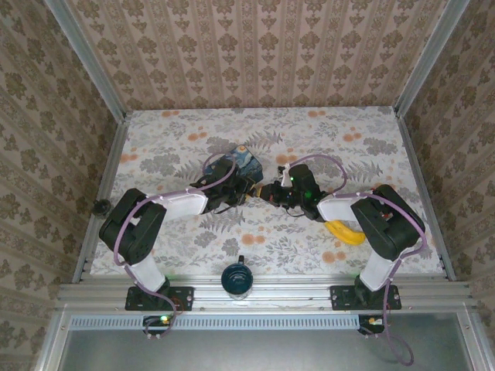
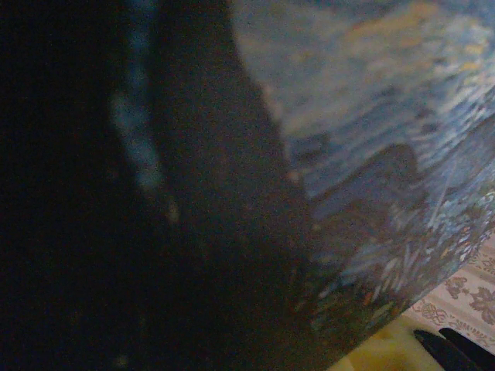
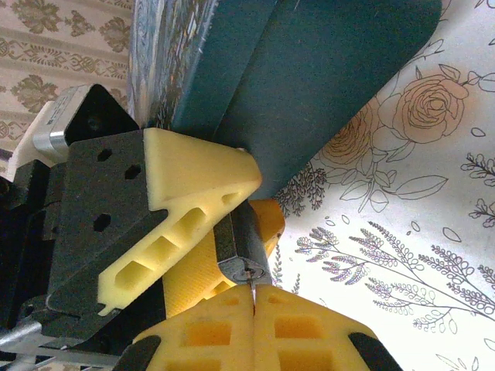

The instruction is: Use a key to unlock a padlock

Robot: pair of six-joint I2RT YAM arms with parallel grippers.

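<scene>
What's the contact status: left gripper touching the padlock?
Touching. Right wrist view: the left gripper clamps the padlock. Its pale yellow finger sits flush against the padlock's dark side with no gap, and a second finger is behind.

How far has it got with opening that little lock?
Done: the left fingers grip the padlock, by the blue box. In hand: the right fingers, shut, hold what looks like the key at its keyhole. Still to do: turning it and freeing the shackle, which is hidden.
</scene>
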